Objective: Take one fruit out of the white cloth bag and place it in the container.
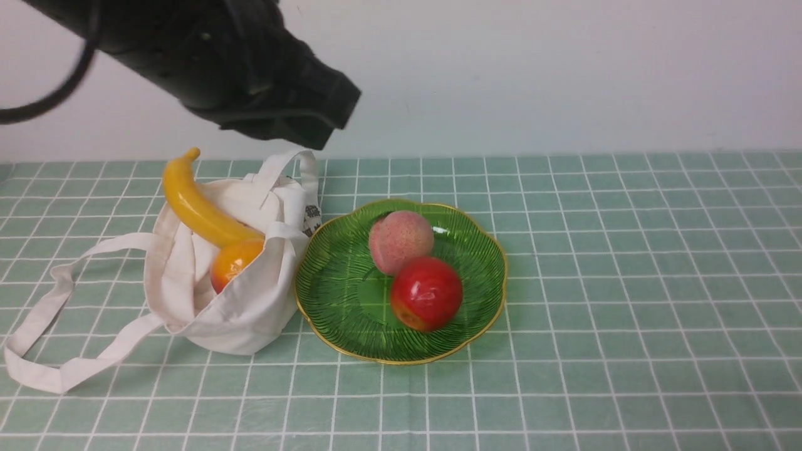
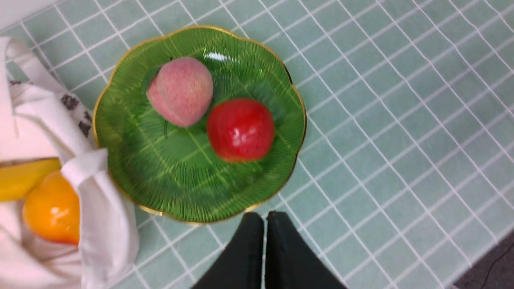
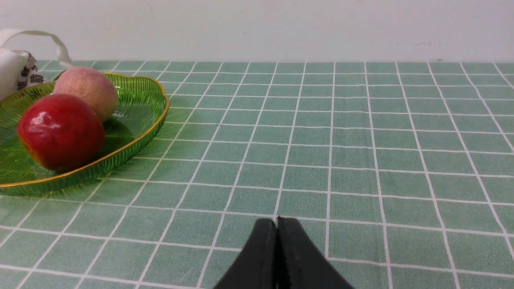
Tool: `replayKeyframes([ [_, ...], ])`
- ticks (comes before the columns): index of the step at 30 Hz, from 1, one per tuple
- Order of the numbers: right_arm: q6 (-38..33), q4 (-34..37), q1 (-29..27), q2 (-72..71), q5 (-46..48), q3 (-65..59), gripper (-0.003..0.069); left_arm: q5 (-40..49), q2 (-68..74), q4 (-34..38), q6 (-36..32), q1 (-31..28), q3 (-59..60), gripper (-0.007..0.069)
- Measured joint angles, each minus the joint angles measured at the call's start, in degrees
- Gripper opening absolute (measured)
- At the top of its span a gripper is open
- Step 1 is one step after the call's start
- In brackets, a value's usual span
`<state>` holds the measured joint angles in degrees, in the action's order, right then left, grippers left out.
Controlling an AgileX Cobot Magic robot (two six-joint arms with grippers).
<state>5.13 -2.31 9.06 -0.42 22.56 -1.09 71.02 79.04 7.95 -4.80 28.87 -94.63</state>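
Presently: apple [image 1: 426,302] and peach [image 1: 401,242] in green dish [image 1: 338,294]; orange [image 1: 233,262], banana [image 1: 197,210] in bag [image 1: 244,313], unseen from right wrist. Wrist views show fingers [image 2: 249,249]: left gripper [image 2: 265,218], right gripper [image 3: 277,222] pressed together, empty.

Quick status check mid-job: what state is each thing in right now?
dish: upright, holding two fruits.
peach: lying in the dish.
apple: lying in the dish, beside the peach.
white cloth bag: mouth open, against the dish rim.
banana: sticking out of the bag.
orange: inside the bag.
left gripper: shut, empty.
right gripper: shut, empty.
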Motion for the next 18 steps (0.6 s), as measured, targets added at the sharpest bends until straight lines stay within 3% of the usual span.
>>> replayKeyframes([
  [9, 0.0, 0.0, 0.0, 0.0, 0.0, 0.0, -0.0015, -0.7, -15.0, -1.6, 0.7, 0.0, 14.5, -0.0008],
  [14, 0.0, 0.0, 0.0, 0.0, 0.0, 0.0, -0.0015, -6.6, -27.7, -2.2, 2.2, 0.0, 28.1, -0.0008],
  [18, 0.0, 0.0, 0.0, 0.0, 0.0, 0.0, -0.0015, -14.7, -38.6, -2.4, 7.3, 0.0, 39.6, -0.0008],
])
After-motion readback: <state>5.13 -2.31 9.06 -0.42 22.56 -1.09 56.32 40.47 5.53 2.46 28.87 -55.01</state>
